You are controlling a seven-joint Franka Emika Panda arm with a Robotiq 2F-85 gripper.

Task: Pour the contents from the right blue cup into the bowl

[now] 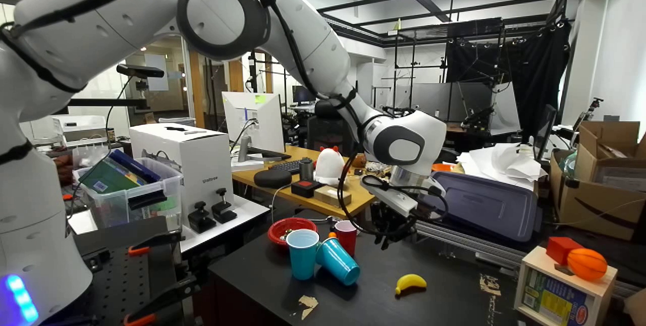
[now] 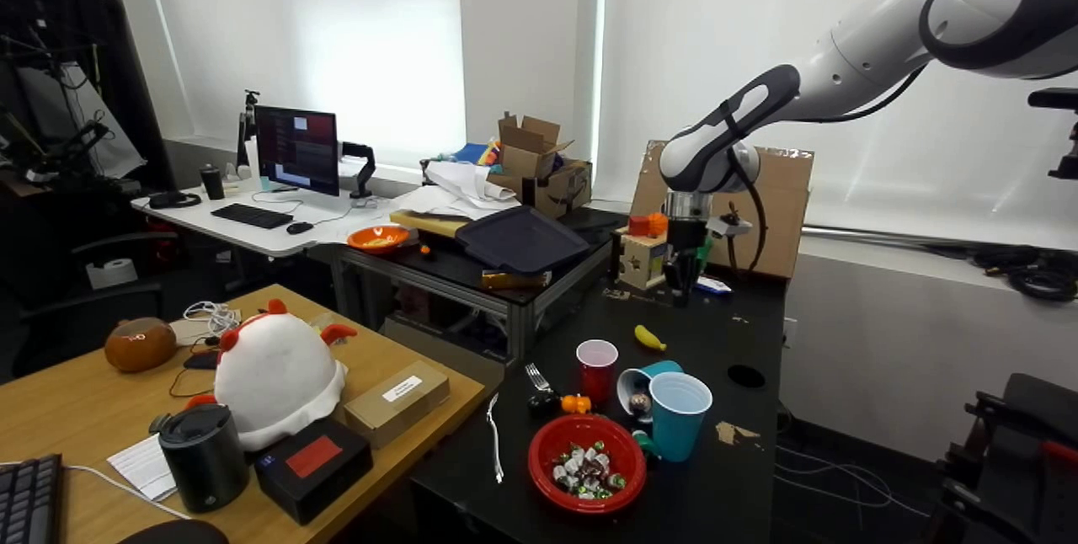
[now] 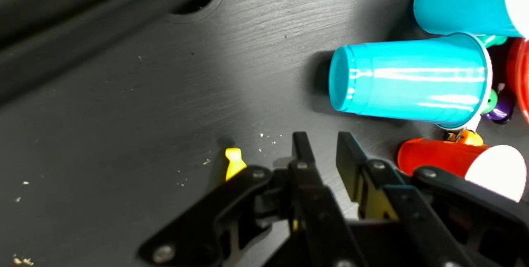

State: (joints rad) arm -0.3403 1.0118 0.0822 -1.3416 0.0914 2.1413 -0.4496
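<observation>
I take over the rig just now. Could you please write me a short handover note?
Gripper: open, holding nothing, above the black table.
Job's things: upright blue cup beside the red bowl; tipped blue cup lying next to the upright one. Which one is "right" depends on the view; please confirm.
Done: wrapped sweets are in the bowl; whether they were poured from a cup, I cannot tell.
To do: probably grip the correct cup and tip whatever it holds over the bowl.

In an exterior view: candies in the bowl, a standing cup right of it, a tipped cup behind-right, the banana farther back.
</observation>
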